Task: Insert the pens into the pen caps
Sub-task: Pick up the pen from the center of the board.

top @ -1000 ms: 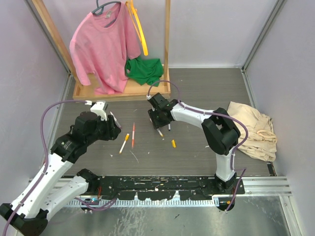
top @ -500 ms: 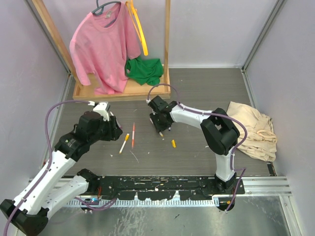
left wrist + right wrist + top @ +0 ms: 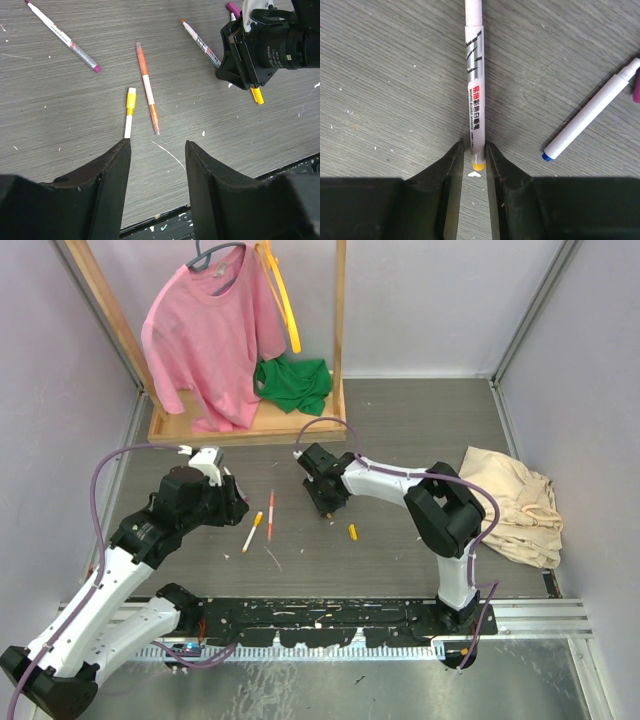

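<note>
Nearest you on the desk (image 3: pixel 400 565) lie the yellow pen (image 3: pixel 129 112) and, well off to its right, a small yellow cap (image 3: pixel 352 531). Your left jaws hang just short of that pen, spread wide with nothing between them. An orange pen (image 3: pixel 147 87) lies just beside the yellow one, so a careless descent could nudge both out of line.

Farther out, your right jaws pinch the white pen (image 3: pixel 475 100), which lies flat on the desk, and they grip it at the very end, right by its orange plug. That is the weak point. With so little barrel between the pads, I expect the long free end to droop or swing as you lift. A light squeeze may also let the pen squirt forward out of the grip. The jaws sit low against the desk too, so dragging could scrape them or roll the pen.

The blue-tipped pen (image 3: pixel 592 122) lies near on the right, and a sideways move could sweep it away. The yellow cap is near that arm and easily knocked. Farthest left, the magenta-tipped pen (image 3: pixel 62 36) lies well apart.
</note>
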Robot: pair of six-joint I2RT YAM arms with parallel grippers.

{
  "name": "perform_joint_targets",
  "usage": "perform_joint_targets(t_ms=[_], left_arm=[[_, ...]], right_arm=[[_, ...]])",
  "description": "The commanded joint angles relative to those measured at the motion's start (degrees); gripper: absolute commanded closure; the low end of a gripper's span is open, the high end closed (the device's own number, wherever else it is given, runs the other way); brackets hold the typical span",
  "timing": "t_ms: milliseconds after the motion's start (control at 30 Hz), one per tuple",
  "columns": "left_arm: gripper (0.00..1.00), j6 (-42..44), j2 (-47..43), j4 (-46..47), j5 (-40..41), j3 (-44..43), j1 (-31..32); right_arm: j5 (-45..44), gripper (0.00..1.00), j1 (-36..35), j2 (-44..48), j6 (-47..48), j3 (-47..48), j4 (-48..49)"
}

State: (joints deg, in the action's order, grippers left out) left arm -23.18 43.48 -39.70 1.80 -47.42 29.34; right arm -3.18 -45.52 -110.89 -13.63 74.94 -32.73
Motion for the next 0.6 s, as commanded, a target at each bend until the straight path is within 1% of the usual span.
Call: perform_joint_targets(t_ms=[0,133,300,433,567], left_arm=[[0.51,-0.12,-0.77,2.36,0.97,-0.1,-0.21],[0.51,-0.44,-1.06,2.37,1.08,-0.12,-0.25],[0.51,-2.01,-2.52,2.55,0.95,-0.28,-0.25],[0.51,-3.84,-4.09,4.09,0.37,-0.23,-0.25],[0.51,-6.04,-5.71,6.26,-0.16,-0.59,-0.25]], right_arm=[[-2.91,0.73,-0.99,0.41,0.18,-1.57,-0.4],[-4.66,0.84,-1.62,0.94,-0.28,-2.04,0.56],[-4.16,0.98,-1.68,6.22,-1.36,-4.4,4.05],[-2.49,1.0,-1.72,12.62,-1.94,-6.98,7.79],[1.33,1.0,-1.73,20.2,-3.4,-10.76,12.94]])
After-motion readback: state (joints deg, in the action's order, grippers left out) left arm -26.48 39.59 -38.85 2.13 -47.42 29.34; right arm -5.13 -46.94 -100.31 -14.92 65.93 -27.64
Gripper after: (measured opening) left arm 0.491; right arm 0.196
